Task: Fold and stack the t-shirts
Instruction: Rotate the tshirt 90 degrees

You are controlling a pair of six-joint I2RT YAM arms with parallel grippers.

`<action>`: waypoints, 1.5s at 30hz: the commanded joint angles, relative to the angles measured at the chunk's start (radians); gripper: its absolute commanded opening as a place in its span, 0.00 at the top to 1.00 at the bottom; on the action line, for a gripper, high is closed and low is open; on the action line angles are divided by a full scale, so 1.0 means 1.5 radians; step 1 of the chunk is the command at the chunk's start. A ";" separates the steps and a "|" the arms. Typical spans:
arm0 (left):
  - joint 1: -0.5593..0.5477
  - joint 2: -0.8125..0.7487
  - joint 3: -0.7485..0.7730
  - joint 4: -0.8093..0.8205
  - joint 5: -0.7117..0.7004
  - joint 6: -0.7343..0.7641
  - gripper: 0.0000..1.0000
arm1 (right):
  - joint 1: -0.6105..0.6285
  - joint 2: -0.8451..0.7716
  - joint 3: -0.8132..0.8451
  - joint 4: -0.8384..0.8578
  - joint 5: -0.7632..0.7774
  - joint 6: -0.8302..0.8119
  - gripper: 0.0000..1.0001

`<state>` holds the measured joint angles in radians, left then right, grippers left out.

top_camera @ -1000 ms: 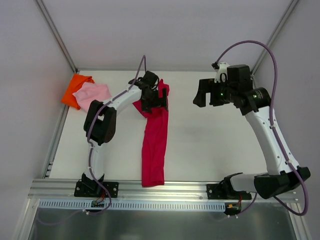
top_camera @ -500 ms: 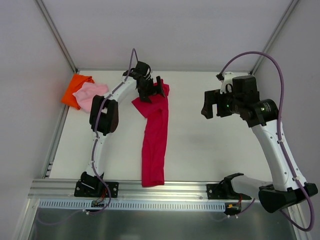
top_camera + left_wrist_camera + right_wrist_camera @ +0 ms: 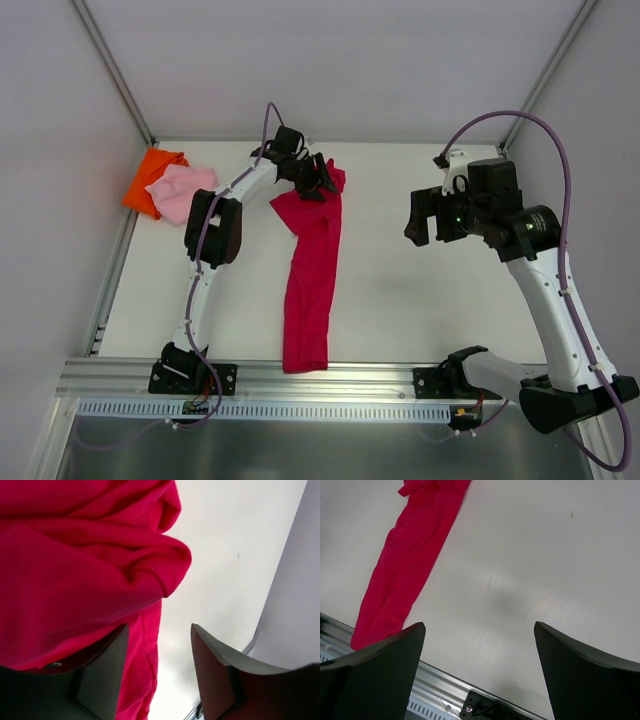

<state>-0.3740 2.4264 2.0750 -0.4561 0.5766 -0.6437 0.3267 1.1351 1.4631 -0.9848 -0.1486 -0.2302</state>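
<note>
**A:** Where is the red shirt?

**B:** The red shirt (image 3: pixel 308 290) lies on the bench (image 3: pixel 430 300) as a long narrow strip. It starts at the near edge, between the two arm bases, and runs toward the far edge, a little left of the middle. Its far end is bunched into a lump.

**A:** And the left claw?

**B:** The left claw (image 3: pixel 322 180) sits right at that bunched far end. In the wrist view its fingers (image 3: pixel 105 680) stand apart. A thick fold of red cloth lies beyond the tip of one finger and partly in front of the gap, and bare bench shows beside the other. It is loose, not pinched on the cloth.

**A:** The right one?

**B:** The right claw (image 3: pixel 414 216) hangs above the right half of the bench, well apart from the red shirt. Its fingers (image 3: pixel 585 675) are spread wide with nothing between them.

**A:** The other two shirts?

**B:** They are in the far left corner, both small bundles. The pink shirt (image 3: pixel 182 190) rests partly on the orange shirt (image 3: pixel 150 180), and the orange shows out past it on the left side.
</note>
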 commanded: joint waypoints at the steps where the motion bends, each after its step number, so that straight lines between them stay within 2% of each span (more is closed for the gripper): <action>1: -0.006 0.002 0.022 0.031 0.035 -0.015 0.48 | -0.003 -0.022 -0.013 -0.004 -0.018 -0.013 0.04; 2: -0.007 0.003 0.022 0.031 0.037 -0.015 0.67 | -0.003 -0.023 -0.015 0.000 -0.019 -0.013 0.04; 4: -0.006 0.005 0.022 0.029 0.038 -0.017 0.93 | -0.003 -0.026 -0.020 0.000 -0.019 -0.013 0.04; 5: -0.007 0.006 0.022 0.029 0.037 -0.018 1.00 | -0.003 -0.027 -0.021 0.000 -0.021 -0.014 0.04; 12: -0.007 -0.011 0.022 0.010 0.014 0.006 1.00 | -0.002 -0.029 -0.037 0.008 -0.037 -0.014 0.03; 13: -0.007 -0.019 0.021 0.005 -0.014 0.012 0.80 | -0.003 -0.030 -0.044 0.010 -0.039 -0.013 0.03; 15: -0.007 -0.046 0.021 -0.001 -0.046 0.034 0.71 | -0.002 -0.031 -0.051 0.015 -0.051 -0.013 0.04; 16: -0.005 -0.053 0.022 -0.004 -0.077 0.045 0.58 | -0.003 -0.033 -0.056 0.018 -0.052 -0.012 0.04; 19: -0.003 -0.067 0.047 -0.039 -0.157 0.071 0.37 | -0.002 -0.032 -0.058 0.022 -0.061 -0.013 0.03; 25: 0.005 -0.076 0.077 -0.069 -0.261 0.095 0.34 | -0.003 -0.031 -0.056 0.029 -0.083 -0.018 0.04; 31: 0.008 -0.077 0.081 -0.063 -0.294 0.119 0.34 | -0.002 -0.030 -0.060 0.028 -0.096 -0.020 0.03; 39: 0.011 -0.049 0.083 -0.069 -0.288 0.111 0.32 | -0.002 -0.032 -0.046 0.016 -0.097 -0.023 0.04; 45: 0.012 -0.034 0.079 -0.066 -0.272 0.112 0.35 | -0.001 -0.036 -0.042 0.010 -0.098 -0.026 0.03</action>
<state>-0.3645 2.3730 2.1635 -0.5526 0.1650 -0.4965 0.3267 1.1114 1.3758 -0.9703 -0.2760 -0.2520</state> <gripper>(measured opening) 0.653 0.966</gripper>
